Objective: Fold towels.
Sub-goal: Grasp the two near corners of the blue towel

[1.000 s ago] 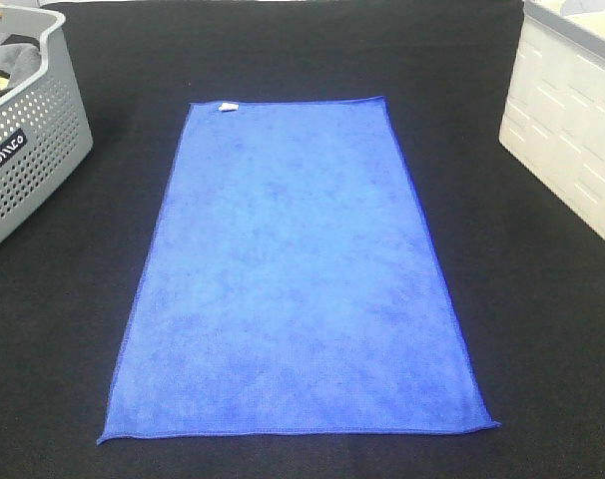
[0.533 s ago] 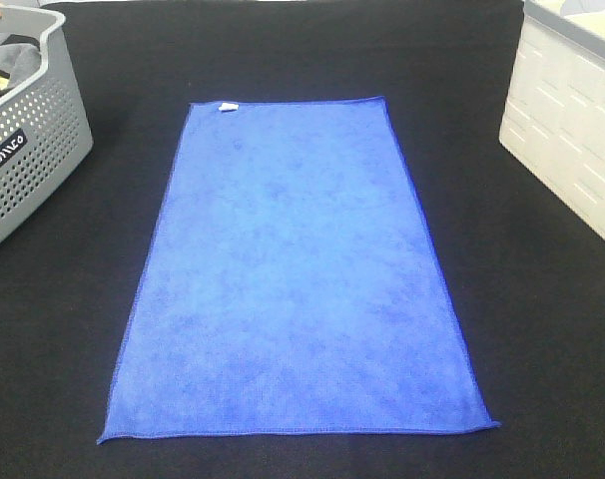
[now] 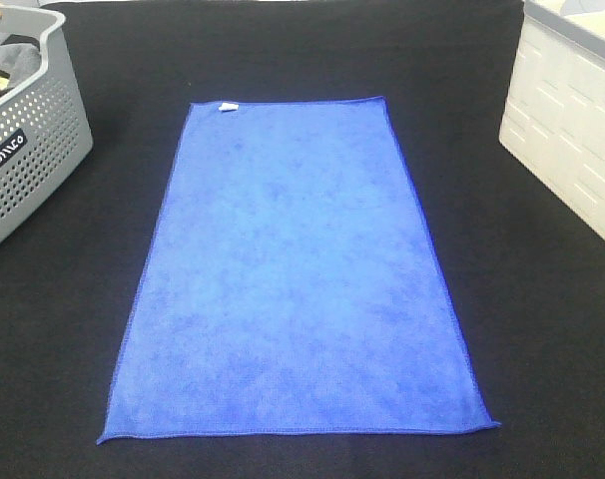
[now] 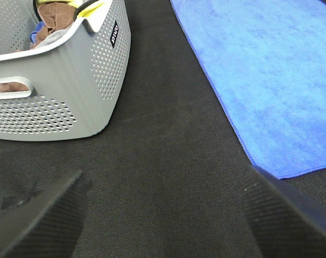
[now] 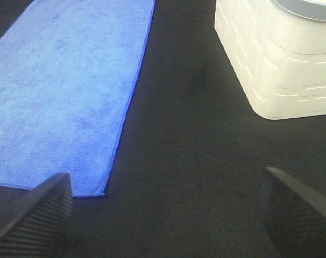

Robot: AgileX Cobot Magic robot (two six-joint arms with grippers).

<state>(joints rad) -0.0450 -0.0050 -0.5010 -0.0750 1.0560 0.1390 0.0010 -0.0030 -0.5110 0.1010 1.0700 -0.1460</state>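
Nothing has moved — towel [image 3: 298, 269] lies flat, unfolded, on the black table [image 3: 542, 329].

even bright overhead light, soft shadows, no glare; wrist views' near claw fingers [image 4: 39, 220] blurred.

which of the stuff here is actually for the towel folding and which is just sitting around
For the job:
- bright royal-blue microfibre towel, spread flat and unfolded on the black tabletop

Just lying about:
- grey perforated plastic basket, holding crumpled cloths
- white moulded plastic crate
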